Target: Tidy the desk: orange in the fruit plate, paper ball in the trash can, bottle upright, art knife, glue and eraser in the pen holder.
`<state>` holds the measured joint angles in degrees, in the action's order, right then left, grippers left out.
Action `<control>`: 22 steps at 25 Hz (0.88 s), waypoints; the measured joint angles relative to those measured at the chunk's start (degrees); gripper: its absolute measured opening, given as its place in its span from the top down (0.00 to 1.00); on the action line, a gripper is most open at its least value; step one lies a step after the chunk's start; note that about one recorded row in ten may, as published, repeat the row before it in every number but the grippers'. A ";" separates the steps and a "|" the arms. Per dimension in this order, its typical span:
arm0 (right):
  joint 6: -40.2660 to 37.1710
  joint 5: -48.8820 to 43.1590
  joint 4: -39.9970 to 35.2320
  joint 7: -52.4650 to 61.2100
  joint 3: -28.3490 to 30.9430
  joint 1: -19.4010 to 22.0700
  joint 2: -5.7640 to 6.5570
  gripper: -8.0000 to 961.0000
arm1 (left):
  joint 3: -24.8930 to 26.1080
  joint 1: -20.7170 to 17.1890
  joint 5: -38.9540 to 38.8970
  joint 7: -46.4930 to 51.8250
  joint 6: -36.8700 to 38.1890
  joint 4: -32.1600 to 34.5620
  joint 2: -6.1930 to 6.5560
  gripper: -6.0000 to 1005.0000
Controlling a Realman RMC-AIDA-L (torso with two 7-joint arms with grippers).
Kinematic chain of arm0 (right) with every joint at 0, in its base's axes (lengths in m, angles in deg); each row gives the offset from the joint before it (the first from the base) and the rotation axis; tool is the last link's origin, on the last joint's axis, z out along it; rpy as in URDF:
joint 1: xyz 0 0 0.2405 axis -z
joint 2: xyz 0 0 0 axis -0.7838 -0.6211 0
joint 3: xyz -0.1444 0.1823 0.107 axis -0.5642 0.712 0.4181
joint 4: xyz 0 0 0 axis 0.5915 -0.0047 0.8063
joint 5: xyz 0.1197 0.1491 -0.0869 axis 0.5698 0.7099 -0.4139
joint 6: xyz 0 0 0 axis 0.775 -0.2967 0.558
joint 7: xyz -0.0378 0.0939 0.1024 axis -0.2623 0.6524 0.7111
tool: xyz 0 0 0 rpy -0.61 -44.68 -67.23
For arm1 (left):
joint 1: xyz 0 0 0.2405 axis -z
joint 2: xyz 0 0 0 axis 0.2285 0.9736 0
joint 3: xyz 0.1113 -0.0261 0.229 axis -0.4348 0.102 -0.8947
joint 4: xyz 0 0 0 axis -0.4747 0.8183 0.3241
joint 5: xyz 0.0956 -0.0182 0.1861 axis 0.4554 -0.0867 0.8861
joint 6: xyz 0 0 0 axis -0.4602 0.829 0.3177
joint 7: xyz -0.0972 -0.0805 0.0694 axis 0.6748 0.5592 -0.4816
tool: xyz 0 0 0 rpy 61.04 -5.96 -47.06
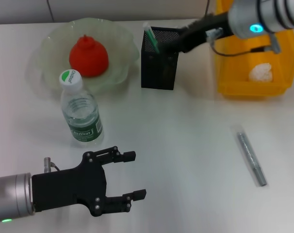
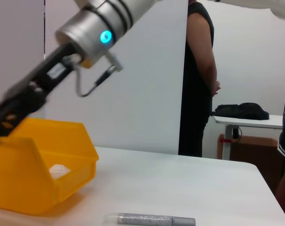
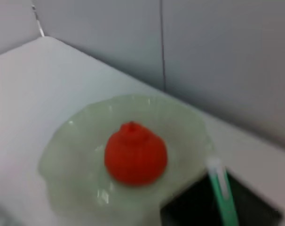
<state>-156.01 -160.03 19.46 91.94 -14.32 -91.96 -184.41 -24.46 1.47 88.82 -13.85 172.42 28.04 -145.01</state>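
A red-orange fruit (image 1: pixel 88 56) lies in the pale green fruit plate (image 1: pixel 119 36); both also show in the right wrist view, fruit (image 3: pixel 135 154) and plate (image 3: pixel 76 141). The clear bottle (image 1: pixel 81 111) stands upright in front of the plate. A white paper ball (image 1: pixel 261 73) lies in the yellow bin (image 1: pixel 234 73). My right gripper (image 1: pixel 161 47) reaches over the black mesh pen holder (image 1: pixel 159 63) and is opening around a green and white stick (image 1: pixel 151 38) whose lower end is in the holder. A grey stick (image 1: pixel 251 158) lies on the table at right. My left gripper (image 1: pixel 132 175) is open and empty at the front left. No eraser is in view.
The left wrist view shows the yellow bin (image 2: pixel 39 174), the paper ball (image 2: pixel 60 170), the grey stick (image 2: pixel 149 219) and my right arm (image 2: pixel 86 33) above them. A person (image 2: pixel 199 75) stands beyond the table's far edge.
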 joint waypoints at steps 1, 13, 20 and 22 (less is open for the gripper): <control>0.00 0.00 0.00 0.00 0.00 0.00 0.00 0.37 | -0.02 0.00 0.00 0.00 0.02 0.01 0.00 0.22; -21.53 -11.41 -19.49 15.76 -4.97 15.13 -0.72 0.24 | -0.32 0.01 -0.01 0.06 0.11 0.02 0.00 0.22; -18.38 -14.33 -12.24 15.96 -5.50 14.74 -0.60 0.25 | -0.39 0.08 -0.01 0.15 0.11 0.02 0.00 0.22; -18.03 -14.34 -11.44 15.98 -5.51 14.63 -0.60 0.25 | -0.39 0.09 -0.01 0.15 0.11 0.02 0.00 0.22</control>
<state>-174.04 -174.36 8.01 107.92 -19.84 -77.33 -185.01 -24.85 1.56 88.81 -13.69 172.53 28.07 -145.01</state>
